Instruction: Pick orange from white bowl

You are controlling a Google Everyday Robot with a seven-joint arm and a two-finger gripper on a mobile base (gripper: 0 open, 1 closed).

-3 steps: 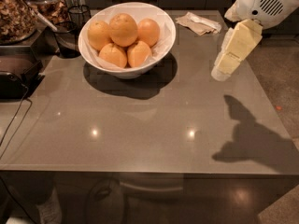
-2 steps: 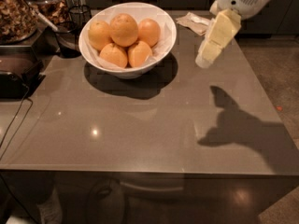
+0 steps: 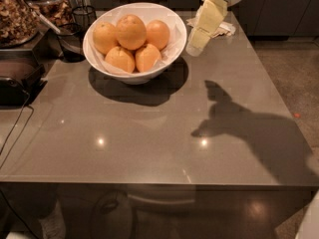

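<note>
The white bowl (image 3: 169, 54) stands at the back left of the grey table, lined with white paper. It holds several oranges. The largest orange (image 3: 131, 31), deep orange, sits on top in the middle of the pile. My gripper (image 3: 195, 48), with pale yellow fingers, hangs in the air just right of the bowl's rim, pointing down and to the left. It holds nothing.
A small dark glass cup (image 3: 70, 41) and a dark appliance (image 3: 17, 81) stand left of the bowl. Jars of dried food (image 3: 15, 16) are at the back left. Crumpled white paper (image 3: 224, 29) lies behind the gripper. The table edge (image 3: 159, 184) runs along the front.
My gripper has moved left from the table's right side to just beside the bowl's right rim. Its shadow on the table has followed leftward.
</note>
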